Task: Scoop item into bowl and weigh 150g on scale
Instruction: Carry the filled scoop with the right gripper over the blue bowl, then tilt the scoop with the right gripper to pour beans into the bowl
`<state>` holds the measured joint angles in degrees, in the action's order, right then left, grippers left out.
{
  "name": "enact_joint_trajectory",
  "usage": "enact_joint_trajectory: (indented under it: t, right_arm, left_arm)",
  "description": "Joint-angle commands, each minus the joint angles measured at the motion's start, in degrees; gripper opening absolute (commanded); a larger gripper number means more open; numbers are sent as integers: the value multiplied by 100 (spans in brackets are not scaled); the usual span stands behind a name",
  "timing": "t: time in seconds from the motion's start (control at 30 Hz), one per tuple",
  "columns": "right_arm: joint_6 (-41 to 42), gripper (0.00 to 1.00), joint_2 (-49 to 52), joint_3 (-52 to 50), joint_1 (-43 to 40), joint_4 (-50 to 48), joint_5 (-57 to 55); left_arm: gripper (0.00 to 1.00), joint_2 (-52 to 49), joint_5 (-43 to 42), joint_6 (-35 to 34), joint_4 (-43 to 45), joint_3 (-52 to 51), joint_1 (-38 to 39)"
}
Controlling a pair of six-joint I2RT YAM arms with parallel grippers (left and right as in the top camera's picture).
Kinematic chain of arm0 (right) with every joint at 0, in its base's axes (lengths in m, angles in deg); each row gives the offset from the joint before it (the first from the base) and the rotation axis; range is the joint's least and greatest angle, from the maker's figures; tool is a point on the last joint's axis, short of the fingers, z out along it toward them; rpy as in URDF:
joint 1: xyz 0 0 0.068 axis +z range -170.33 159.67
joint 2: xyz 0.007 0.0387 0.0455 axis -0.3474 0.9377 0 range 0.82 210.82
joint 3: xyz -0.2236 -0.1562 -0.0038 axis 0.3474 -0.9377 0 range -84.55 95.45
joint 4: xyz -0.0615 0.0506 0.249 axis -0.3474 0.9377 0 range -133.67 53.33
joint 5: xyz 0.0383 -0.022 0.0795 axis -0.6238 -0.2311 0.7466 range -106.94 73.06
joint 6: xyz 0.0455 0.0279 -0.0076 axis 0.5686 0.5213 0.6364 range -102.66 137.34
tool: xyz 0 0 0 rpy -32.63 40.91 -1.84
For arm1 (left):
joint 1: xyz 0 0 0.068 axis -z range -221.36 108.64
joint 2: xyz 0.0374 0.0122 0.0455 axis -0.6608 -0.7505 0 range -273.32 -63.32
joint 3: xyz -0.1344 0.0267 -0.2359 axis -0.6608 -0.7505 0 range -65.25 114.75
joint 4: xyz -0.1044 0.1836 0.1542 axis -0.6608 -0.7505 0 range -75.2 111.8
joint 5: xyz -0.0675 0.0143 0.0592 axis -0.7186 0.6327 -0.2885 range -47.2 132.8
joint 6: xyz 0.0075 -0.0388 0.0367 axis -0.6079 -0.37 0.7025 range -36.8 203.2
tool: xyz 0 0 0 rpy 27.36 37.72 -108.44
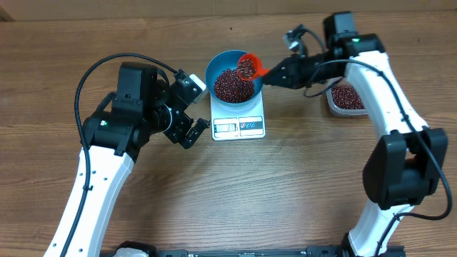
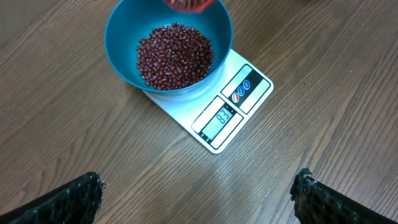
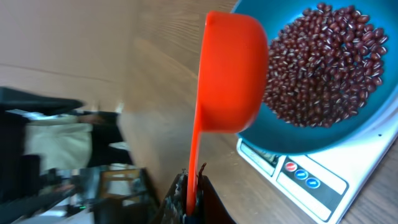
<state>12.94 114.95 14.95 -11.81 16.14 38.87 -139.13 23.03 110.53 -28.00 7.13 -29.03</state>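
The blue bowl (image 1: 230,84) (image 2: 168,43) (image 3: 348,134) stands on the white scale (image 1: 239,118) (image 2: 214,106) (image 3: 323,186) and holds a heap of dark red beans (image 1: 232,86) (image 2: 174,56) (image 3: 323,65). My right gripper (image 1: 275,73) (image 3: 194,186) is shut on the handle of an orange scoop (image 1: 248,67) (image 3: 230,74), held over the bowl's right side with beans in its cup. My left gripper (image 1: 191,127) (image 2: 198,193) hangs open left of the scale with nothing between its fingers. The scale's display (image 2: 222,116) is lit.
A clear plastic tub (image 1: 347,99) with more beans sits at the right, partly behind my right arm. Bare wood table (image 1: 285,178) surrounds the scale. Black cables run along both arms.
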Motion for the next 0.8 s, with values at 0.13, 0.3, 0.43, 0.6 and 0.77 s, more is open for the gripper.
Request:
enact_joint_trajectory:
  t: [0.13,0.3,0.43,0.6,0.77]
  right_arm:
    - [487,4,33,293,651,-205,-2116]
    - [474,4,33,621,1016,-214,-3110]
    - [435,4,33,879,1220,-199,-3740]
    - [55,4,33,1246,1543,39,-4631]
    - [-212,4,33,1528,1928,385,-5853]
  left_arm:
    - [99,92,-81,-57,-11,87,-31]
    - [100,92,-81,-59,-11,87,-31]
    - [99,92,-81,-57,-11,87,-31]
    - [100,92,-81,-59,-11,87,-31]
    - [100,92,-81,-59,-11,87,-31]
